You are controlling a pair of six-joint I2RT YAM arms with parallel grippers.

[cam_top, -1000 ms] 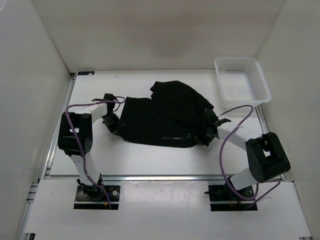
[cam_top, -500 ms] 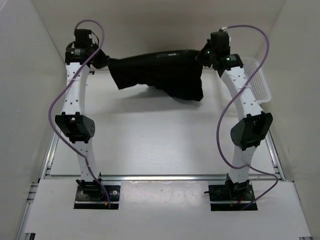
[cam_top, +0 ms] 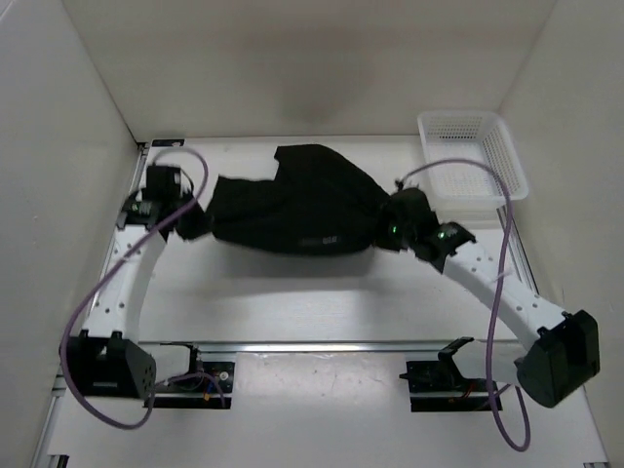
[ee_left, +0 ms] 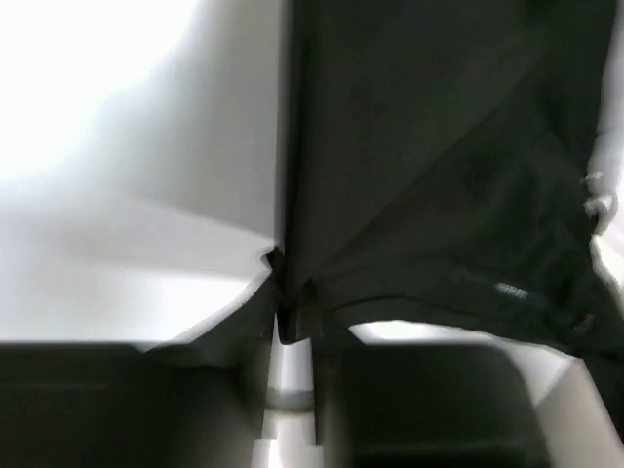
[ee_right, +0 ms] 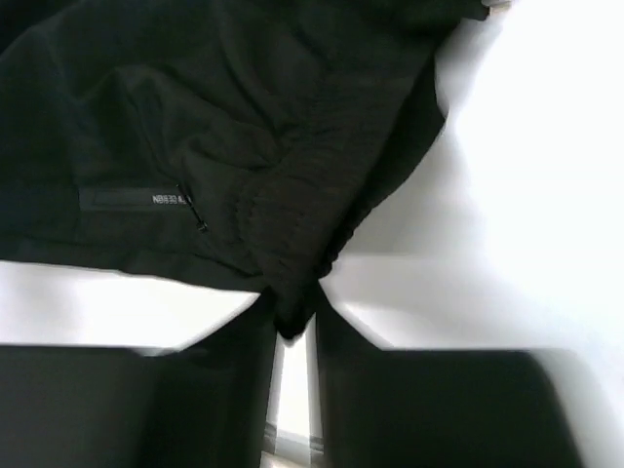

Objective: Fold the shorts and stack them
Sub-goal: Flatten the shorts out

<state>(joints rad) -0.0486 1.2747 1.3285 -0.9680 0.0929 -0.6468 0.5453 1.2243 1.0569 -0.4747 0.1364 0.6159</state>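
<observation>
The black shorts (cam_top: 292,205) stretch between my two grippers over the middle of the table, spread out and held above it. My left gripper (cam_top: 200,222) holds their left edge; in the left wrist view the cloth (ee_left: 439,146) is pinched at the fingertips of the gripper (ee_left: 288,312). My right gripper (cam_top: 385,226) holds the right edge, where a fold of the waistband (ee_right: 292,244) sits between that gripper's tips (ee_right: 292,317). A small white printed mark (ee_right: 166,199) shows on the front of the shorts.
A white plastic basket (cam_top: 473,156) stands at the back right corner, close behind my right arm. White walls enclose the table on the left, back and right. The arm bases sit on the rail at the near edge.
One second ago the shorts lay on the table. Both arms then raised them high at the back, and have now brought them down low over the table's middle.
</observation>
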